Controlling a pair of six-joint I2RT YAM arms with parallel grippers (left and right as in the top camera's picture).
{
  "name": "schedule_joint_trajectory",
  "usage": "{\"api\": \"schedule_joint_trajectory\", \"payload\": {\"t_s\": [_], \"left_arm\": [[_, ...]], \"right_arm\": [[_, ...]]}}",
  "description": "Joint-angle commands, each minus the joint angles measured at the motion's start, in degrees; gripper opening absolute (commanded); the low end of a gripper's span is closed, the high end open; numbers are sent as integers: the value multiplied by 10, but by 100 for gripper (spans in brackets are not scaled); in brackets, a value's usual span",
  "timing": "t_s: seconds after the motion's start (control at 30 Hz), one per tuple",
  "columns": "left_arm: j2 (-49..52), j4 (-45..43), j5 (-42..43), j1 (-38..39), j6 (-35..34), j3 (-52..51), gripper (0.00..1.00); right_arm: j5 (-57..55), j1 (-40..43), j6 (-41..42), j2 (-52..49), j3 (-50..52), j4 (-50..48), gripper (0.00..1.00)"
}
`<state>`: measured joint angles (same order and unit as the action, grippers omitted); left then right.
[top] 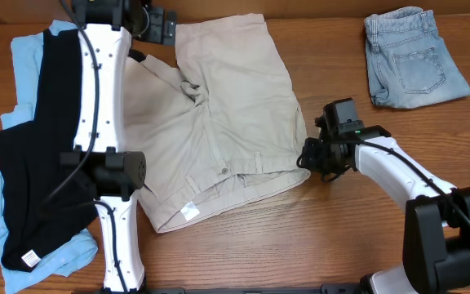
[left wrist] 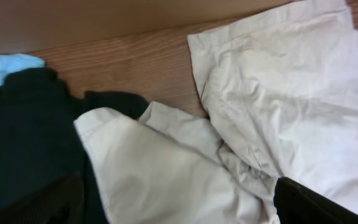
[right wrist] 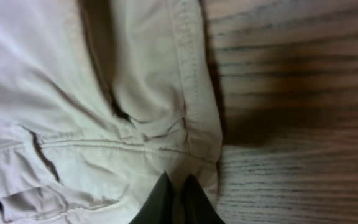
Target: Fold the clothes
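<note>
**Mia:** Where are the tan shorts [top: 219, 114]?

**Ben:** In the middle of the table [top: 300, 245]. They lie spread out and a bit wrinkly. The waist end points to the near edge, and the two legs point to the far edge.

**Mia:** What is the right claw [top: 304, 157] doing?

**Ben:** It sits low at the right corner of the waist, right at the edge of the cloth. In its own camera its two dark fingers [right wrist: 160, 199] are pressed close together, and the tips touch the waistband. I cannot tell if any cloth is caught between them.

**Mia:** And the left claw [top: 157, 28]?

**Ben:** It is up at the far end, by the left leg of the shorts. Its fingers [left wrist: 316, 205] are spread wide apart, one in each bottom corner of its camera. It holds nothing. The shorts lie under it.

**Mia:** What else is there?

**Ben:** A black top [top: 39, 163] lies on a blue shirt [top: 23, 57] at the left side, partly under the left arm. Some jean shorts [top: 410, 57] sit folded in the far right corner, well apart from the tan ones.
</note>
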<state>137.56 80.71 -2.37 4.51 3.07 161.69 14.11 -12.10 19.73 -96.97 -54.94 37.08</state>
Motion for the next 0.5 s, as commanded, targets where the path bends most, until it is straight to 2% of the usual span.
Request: {"api": "schedule_joint_trajectory", "payload": {"t_s": [0.0,0.17,0.3,0.47], "left_arm": [[-16,19,4,0,-3,21,100],[-16,35,4,-1,9,21,100],[-16,42,5,-1,17,20,100],[-15,47,5,-1,17,18,100]], "right_arm": [[-20,4,8,-5,3,5,4],[-66,64,-38,-4,-36,57,4],[-66,149,-108,-4,-128,108,4],[-43,230,-194,-5,-245,123,4]]}}
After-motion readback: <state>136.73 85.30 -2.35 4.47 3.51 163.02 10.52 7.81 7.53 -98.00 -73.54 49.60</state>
